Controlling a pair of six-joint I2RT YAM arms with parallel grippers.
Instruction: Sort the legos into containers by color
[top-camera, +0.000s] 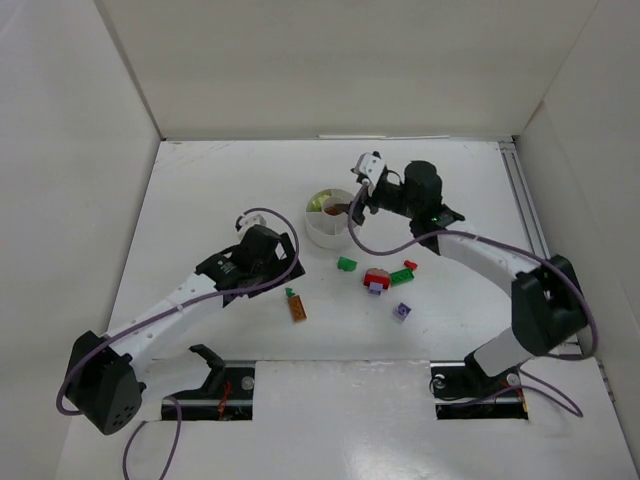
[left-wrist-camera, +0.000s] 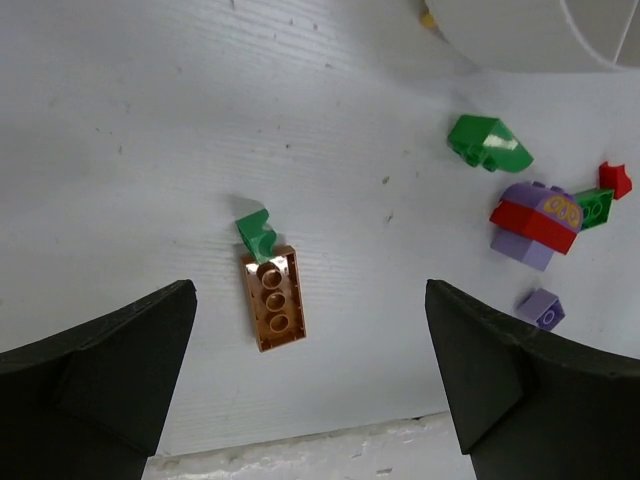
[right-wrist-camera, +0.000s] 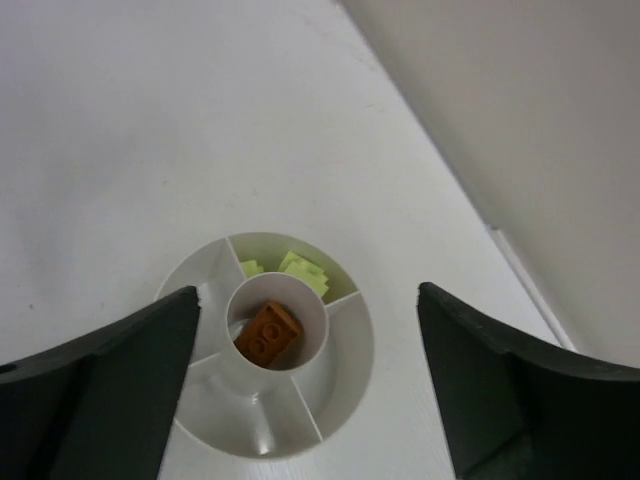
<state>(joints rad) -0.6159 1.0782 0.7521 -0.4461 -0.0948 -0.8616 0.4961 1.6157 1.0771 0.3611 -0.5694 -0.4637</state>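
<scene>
The white dish stands mid-table. In the right wrist view its centre well holds an orange-brown brick, and a far wedge holds lime green bricks; the other wedges of the dish look empty. My right gripper is open and empty above the dish. My left gripper is open and empty above an orange-brown brick with a small dark green piece at its far end. Loose on the table are a dark green brick, a red-and-purple stack and a small purple brick.
A small red piece and a green piece lie right of the stack. White walls enclose the table on three sides. A rail runs along the right edge. The arm bases sit in slots at the near edge.
</scene>
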